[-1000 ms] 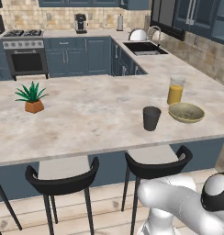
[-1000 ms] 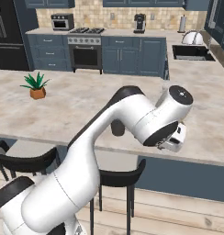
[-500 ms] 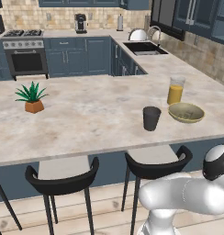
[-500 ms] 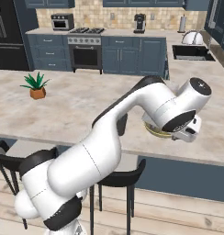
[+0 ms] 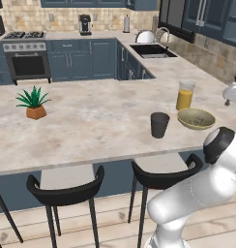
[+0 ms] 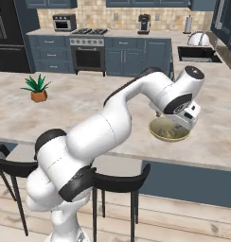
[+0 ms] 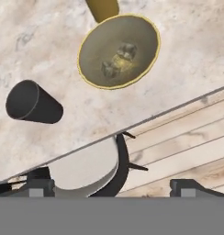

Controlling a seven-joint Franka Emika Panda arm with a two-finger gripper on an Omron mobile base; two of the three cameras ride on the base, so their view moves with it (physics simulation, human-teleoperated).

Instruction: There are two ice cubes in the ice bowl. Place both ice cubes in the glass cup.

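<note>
Bowl (image 7: 118, 50) sits on counter (image 5: 91, 116) near its front edge, w/ 2 ice cubes (image 7: 117, 59) inside, close together. Dark cup (image 7: 32, 103) just beside bowl, apart; juice glass (image 5: 184, 95) behind it. Gripper (image 7: 109, 187) hovers above counter edge, over a stool (image 7: 88, 170); fingers wide apart, holding nothing.

Navy cabinets (image 5: 86, 58), tan tiled backsplash (image 6: 112, 16), marble counter (image 5: 91, 116), black stools (image 5: 66, 193), seemingly pale wood floor (image 7: 187, 147).
</note>
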